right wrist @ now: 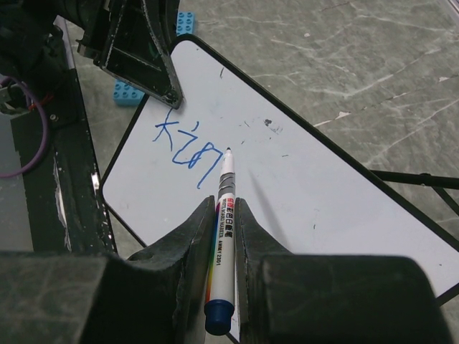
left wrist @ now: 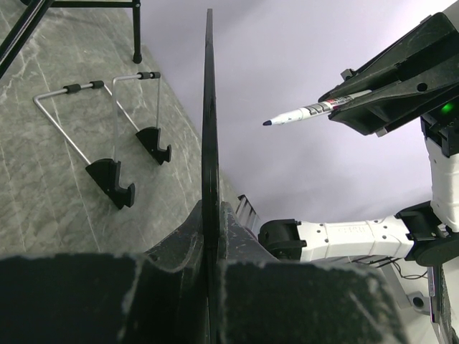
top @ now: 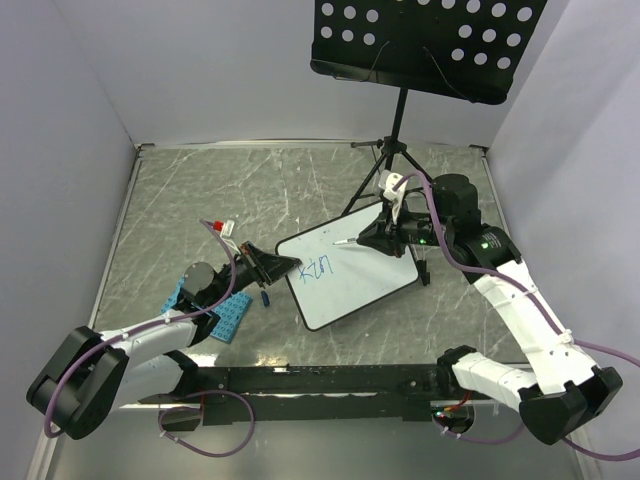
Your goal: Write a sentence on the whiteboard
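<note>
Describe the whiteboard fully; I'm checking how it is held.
The whiteboard is white with rounded corners and a thin dark rim, wire legs with black feet behind it. It is held skewed above the table. The left gripper is shut on its rim near a corner. Blue strokes mark that end; the marker in the right gripper hovers off it.

Dark-rimmed whiteboard [top: 372,287] held askew above mid-table, the sentence [top: 318,268] (blue, only a few strokes) near its left end
</note>
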Available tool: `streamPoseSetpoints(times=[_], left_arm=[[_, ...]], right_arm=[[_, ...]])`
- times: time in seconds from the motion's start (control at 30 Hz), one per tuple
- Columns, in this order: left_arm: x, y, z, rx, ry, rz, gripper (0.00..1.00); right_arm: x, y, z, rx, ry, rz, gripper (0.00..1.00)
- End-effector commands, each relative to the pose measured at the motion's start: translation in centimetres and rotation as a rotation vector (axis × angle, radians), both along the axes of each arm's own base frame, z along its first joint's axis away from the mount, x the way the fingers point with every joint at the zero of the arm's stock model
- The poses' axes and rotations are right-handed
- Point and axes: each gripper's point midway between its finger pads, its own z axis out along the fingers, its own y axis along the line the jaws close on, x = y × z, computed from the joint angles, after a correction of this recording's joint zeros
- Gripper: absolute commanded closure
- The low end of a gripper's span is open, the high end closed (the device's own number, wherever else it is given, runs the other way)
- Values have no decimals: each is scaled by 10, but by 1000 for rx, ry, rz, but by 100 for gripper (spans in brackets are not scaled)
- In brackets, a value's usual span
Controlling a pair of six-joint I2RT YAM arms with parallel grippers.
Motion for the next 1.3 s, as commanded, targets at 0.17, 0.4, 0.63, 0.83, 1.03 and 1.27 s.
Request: streamPoseSetpoints(times=[0.17, 0.4, 0.63, 0.83, 1.03, 1.27], left_arm=[[-4, 0, 64, -135, -169, -22, 99], [-5, -1, 68, -142, -174, -30, 99], [-5, -3, 71, -152, -174, -43, 99], [-6, -1, 74, -165, -167, -32, 99], [-4, 1, 75, -169, -157, -19, 99], [-7, 0, 78, -186, -166, -39, 99]], right_arm=[[11, 4, 17, 25, -58, 2, 100], [24, 5, 21, 16, -74, -23, 100], [31, 5, 22, 6, -91, -36, 100], [34, 5, 15, -14, -84, -53, 100], [37, -1, 10, -27, -89, -97, 100], [43, 1, 0, -49, -57, -101, 100]])
